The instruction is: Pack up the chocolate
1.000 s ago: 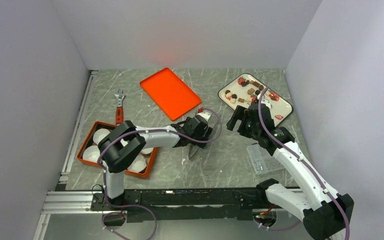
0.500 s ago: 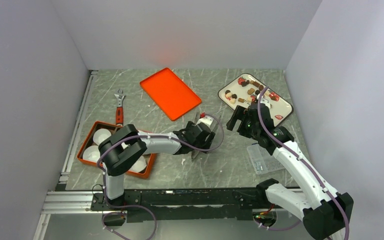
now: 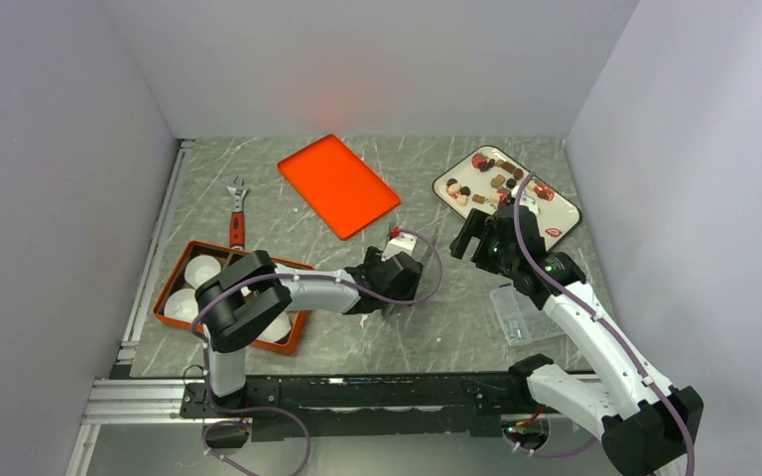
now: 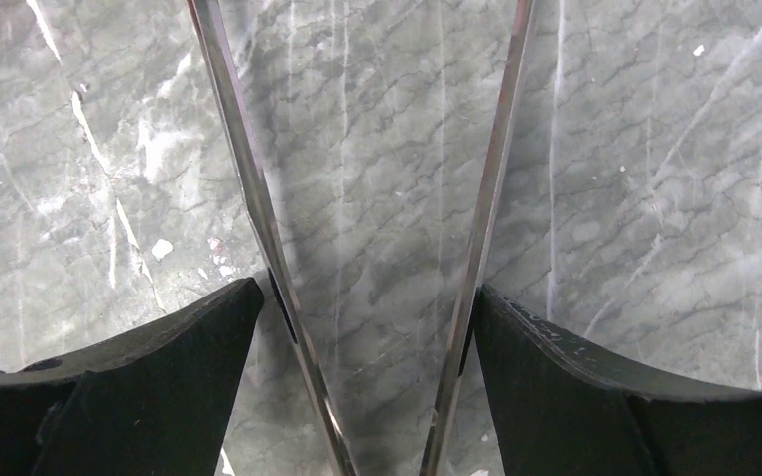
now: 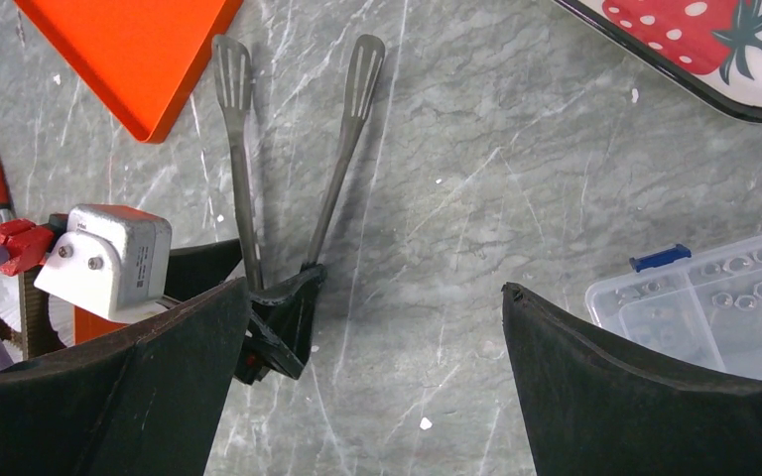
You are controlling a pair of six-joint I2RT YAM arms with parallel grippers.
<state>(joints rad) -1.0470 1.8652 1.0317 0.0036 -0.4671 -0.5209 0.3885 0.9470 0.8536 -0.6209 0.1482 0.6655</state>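
The chocolate [image 3: 496, 181], several small brown and tan pieces, lies on the white strawberry-print tray [image 3: 556, 220] at the back right. My left gripper [image 3: 389, 296] is shut on metal tongs [image 4: 486, 198]. Both tong arms run between its fingers [image 4: 198, 337] and spread apart over the marble table. In the right wrist view the tongs [image 5: 342, 139] end in slotted tips that are empty. My right gripper [image 3: 471, 233] is open and empty above the table, between the tray and the tongs; a corner of the tray [image 5: 714, 40] shows in its view.
An orange lid [image 3: 337, 184] lies at the back centre. An orange box [image 3: 171, 288] with white paper cups [image 3: 201, 270] sits at the left, a red-handled wrench [image 3: 237, 213] behind it. A clear plastic compartment box [image 3: 521, 312] lies at the right.
My left gripper has moved a little toward the near edge with the tongs in it, and the wrist has turned. The right arm has not moved.
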